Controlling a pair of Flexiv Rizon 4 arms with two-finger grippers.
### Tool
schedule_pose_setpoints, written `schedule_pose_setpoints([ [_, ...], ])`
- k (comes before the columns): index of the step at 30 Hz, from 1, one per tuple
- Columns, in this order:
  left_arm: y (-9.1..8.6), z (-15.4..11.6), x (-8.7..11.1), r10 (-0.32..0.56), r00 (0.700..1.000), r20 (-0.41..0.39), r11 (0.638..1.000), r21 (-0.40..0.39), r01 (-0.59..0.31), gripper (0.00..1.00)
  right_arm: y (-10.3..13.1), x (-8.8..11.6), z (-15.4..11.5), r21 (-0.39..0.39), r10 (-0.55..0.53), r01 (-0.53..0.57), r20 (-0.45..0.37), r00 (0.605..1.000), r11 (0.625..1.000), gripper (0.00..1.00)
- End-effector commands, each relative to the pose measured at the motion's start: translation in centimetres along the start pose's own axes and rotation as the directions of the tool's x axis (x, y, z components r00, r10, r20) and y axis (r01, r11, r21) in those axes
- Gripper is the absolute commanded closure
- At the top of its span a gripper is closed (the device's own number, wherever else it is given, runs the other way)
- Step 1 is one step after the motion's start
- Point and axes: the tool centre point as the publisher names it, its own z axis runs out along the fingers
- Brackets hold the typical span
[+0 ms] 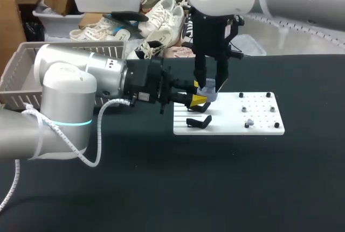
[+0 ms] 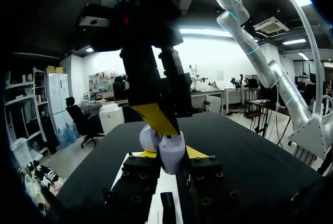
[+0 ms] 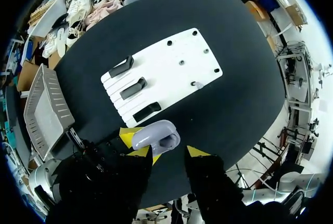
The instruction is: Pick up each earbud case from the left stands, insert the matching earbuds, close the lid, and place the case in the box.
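The lavender earbud case (image 3: 155, 134) is held in the air just above the stand end of the white board (image 1: 261, 129), clamped between the two yellow tips of the left hand (image 2: 171, 153), which comes in level from the left. The right hand (image 3: 168, 151) hangs straight down over it, its fingers apart. One tip rests against the case's upper part and the other looks just clear of it, so this hand has no grip. The case is therefore directly ahead of the right hand's tips. Its long axis runs roughly along the line joining those tips and along the left hand's reach. A hollow on the case seems to face up toward the right hand, though I cannot tell how far the lid is open. By my reading the right hand is the free one and better placed to work on the case from above.
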Motion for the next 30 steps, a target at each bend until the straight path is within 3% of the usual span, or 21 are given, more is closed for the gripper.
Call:
schedule_pose_setpoints([
  [1,0.0,0.0,0.0,0.000,1.000,-0.001,1.000,0.001,0.000,1.00,-3.4,1.4,-1.7,-0.076,0.017,-0.017,0.006,1.000,0.997,0.63],
  [6,0.0,0.0,0.0,0.000,1.000,-0.001,1.000,0.001,0.000,1.00,-6.0,1.9,-2.4,-0.147,-0.007,0.009,0.010,1.000,0.989,0.66],
  [11,0.0,0.0,0.0,0.000,1.000,-0.001,1.000,0.001,0.000,1.00,-8.2,2.0,-1.8,-0.235,-0.138,0.152,0.075,0.988,0.960,0.64],
  [13,0.0,0.0,0.0,0.000,1.000,-0.001,1.000,0.001,0.000,1.00,-9.0,2.1,-1.1,-0.260,-0.203,0.235,0.146,0.968,0.937,0.64],
  [17,0.0,0.0,0.0,0.000,1.000,-0.001,1.000,0.001,0.000,1.00,-9.9,1.5,0.2,-0.272,-0.222,0.284,0.237,0.946,0.919,0.62],
  [23,0.0,0.0,0.0,0.000,1.000,-0.001,1.000,0.001,0.000,1.00,-11.2,0.0,2.5,-0.274,-0.184,0.281,0.331,0.926,0.920,0.57],
  [30,0.0,0.0,0.0,0.000,1.000,-0.001,1.000,0.001,0.000,1.00,-11.0,-1.4,5.7,-0.296,-0.138,0.222,0.279,0.950,0.929,0.57],
])
